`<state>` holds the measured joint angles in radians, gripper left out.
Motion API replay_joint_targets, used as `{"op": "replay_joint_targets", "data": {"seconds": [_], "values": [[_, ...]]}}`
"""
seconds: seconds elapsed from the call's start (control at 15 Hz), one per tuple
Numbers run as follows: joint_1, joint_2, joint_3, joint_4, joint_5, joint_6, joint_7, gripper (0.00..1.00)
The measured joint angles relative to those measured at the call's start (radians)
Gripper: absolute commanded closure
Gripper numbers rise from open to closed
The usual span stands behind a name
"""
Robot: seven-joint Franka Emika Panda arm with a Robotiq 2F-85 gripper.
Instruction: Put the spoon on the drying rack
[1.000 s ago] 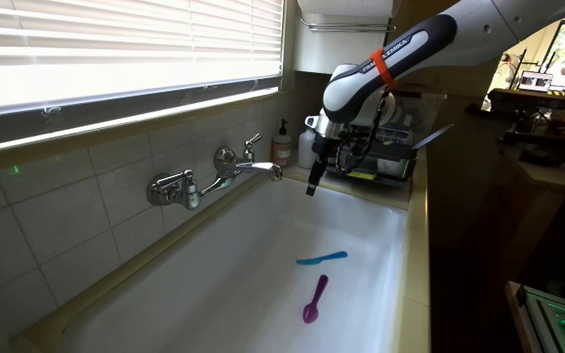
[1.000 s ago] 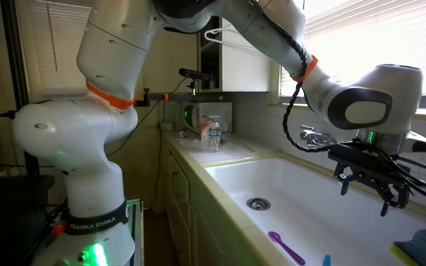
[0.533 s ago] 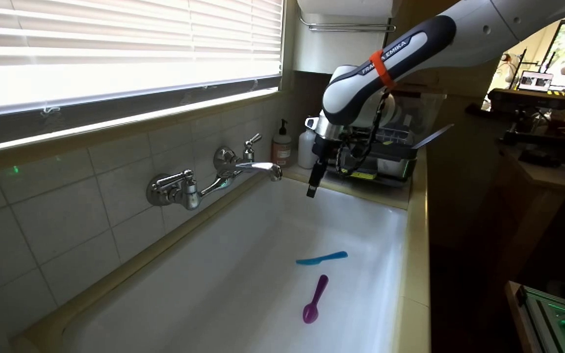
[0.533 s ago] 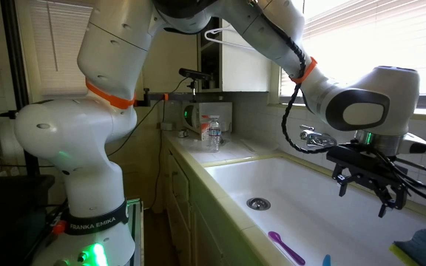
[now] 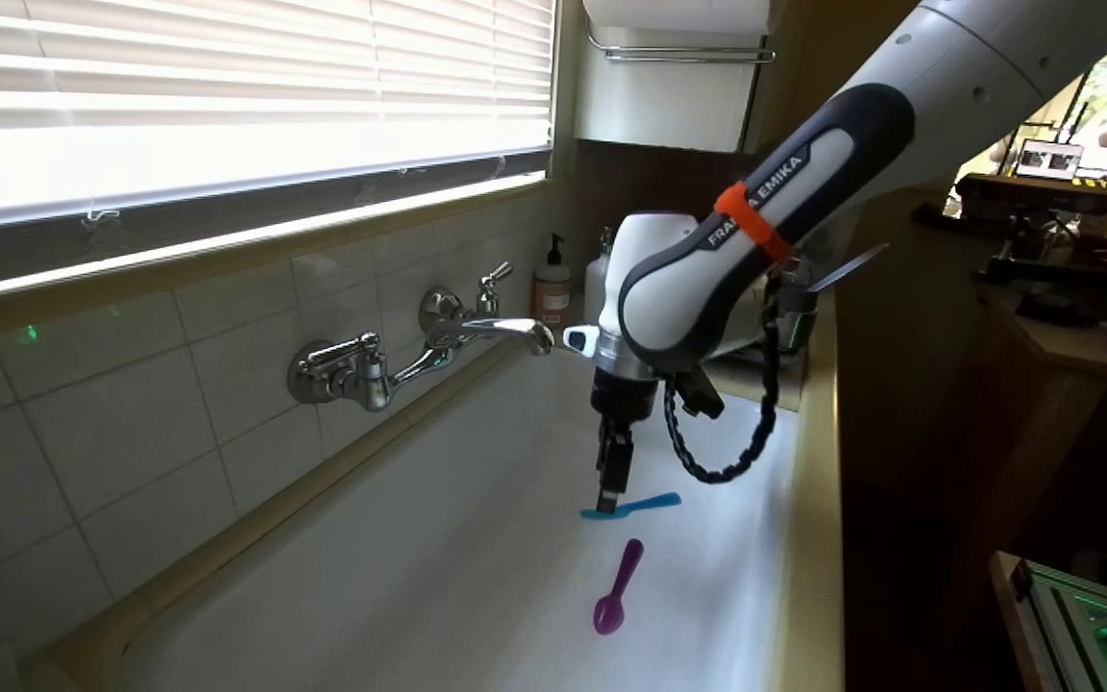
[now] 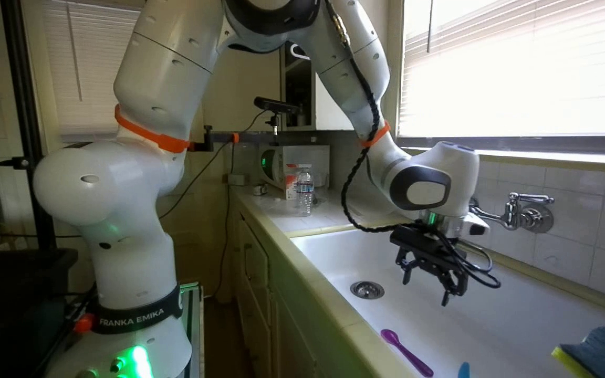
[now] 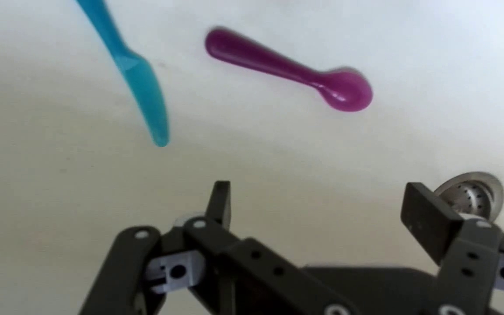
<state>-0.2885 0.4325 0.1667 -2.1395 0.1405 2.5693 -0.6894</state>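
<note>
Jaws spread and empty, the gripper (image 7: 317,199) hangs above the sink floor (image 5: 457,577) where we see the spoon (image 7: 286,69) lying beyond the fingertips (image 7: 221,201) in the wrist view, its length nearly along their closing line, likely demanding a turn.

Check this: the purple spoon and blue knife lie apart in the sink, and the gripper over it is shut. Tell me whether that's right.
The wrist view shows the gripper open, not shut. It is over the sink, where the purple spoon and blue knife do lie apart.
</note>
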Motion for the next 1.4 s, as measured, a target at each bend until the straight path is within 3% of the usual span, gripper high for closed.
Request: {"op": "replay_joint_targets", "data": {"seconds": [0.47, 0.8, 0.93, 1.4], "values": [[0.110, 0.004, -0.025, -0.152, -0.166, 0.181, -0.018, 0.00], [0.084, 0.054, 0.002, -0.153, -0.202, 0.286, -0.121, 0.00], [0.058, 0.072, 0.024, -0.149, -0.202, 0.289, -0.151, 0.00], [0.061, 0.070, 0.023, -0.144, -0.205, 0.289, -0.154, 0.00]]}}
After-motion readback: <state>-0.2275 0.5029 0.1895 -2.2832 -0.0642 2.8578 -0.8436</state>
